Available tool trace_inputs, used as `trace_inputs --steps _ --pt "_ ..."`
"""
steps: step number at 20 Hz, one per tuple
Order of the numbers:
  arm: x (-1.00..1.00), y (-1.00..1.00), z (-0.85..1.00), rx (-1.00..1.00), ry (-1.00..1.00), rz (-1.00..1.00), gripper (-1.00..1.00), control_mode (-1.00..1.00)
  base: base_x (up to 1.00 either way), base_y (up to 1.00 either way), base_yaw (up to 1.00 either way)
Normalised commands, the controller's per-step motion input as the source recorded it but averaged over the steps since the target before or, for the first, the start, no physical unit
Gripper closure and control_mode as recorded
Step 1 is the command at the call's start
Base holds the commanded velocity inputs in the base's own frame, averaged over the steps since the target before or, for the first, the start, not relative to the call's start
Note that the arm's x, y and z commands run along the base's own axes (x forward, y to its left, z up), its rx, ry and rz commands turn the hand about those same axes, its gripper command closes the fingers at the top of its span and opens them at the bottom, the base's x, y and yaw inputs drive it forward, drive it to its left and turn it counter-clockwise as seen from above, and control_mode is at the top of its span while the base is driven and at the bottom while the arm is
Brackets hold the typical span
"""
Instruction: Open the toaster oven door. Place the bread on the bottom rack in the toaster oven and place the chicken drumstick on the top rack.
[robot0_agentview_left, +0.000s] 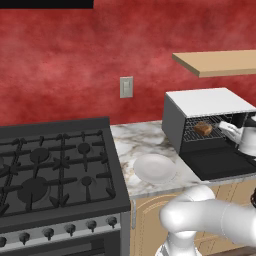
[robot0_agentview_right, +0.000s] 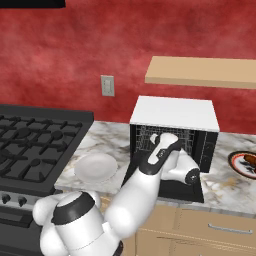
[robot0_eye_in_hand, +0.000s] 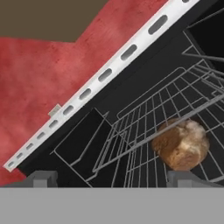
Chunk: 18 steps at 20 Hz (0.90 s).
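The toaster oven (robot0_agentview_left: 207, 102), black with a white top, stands on the marble counter, and its door (robot0_agentview_left: 220, 164) lies folded down flat in front. Inside, the brown bread (robot0_agentview_left: 202, 128) rests on a wire rack (robot0_agentview_left: 192, 136). My gripper (robot0_agentview_left: 224, 127) reaches into the oven mouth just right of the bread, open and holding nothing. In the hand view the bread (robot0_eye_in_hand: 181, 145) lies on the rack wires ahead of my spread fingertips (robot0_eye_in_hand: 186, 178), apart from them. The chicken drumstick (robot0_agentview_right: 248, 161) sits on a dark-rimmed plate (robot0_agentview_right: 239, 169) at the right edge of the counter.
An empty white plate (robot0_agentview_left: 154, 167) lies on the counter left of the open door. The black gas stove (robot0_agentview_left: 55, 167) sits further left. A wooden shelf (robot0_agentview_left: 220, 62) hangs above the oven. A wall outlet (robot0_agentview_left: 126, 87) is on the red wall.
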Motion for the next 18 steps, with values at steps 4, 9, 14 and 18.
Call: trace_inputs --steps 4,9,14,18 --pt "0.00 0.00 -0.01 0.00 0.00 0.12 -1.00 -1.00 0.00 0.00 0.00" --pt "0.01 0.02 0.00 0.02 -0.02 0.07 -1.00 -1.00 0.00 0.00 0.00" --pt "0.00 0.16 0.00 0.02 -0.01 -0.04 -1.00 -1.00 0.00 0.00 0.00" --pt "0.00 0.23 0.00 0.00 -0.02 -0.15 -1.00 -1.00 0.00 0.00 0.00"
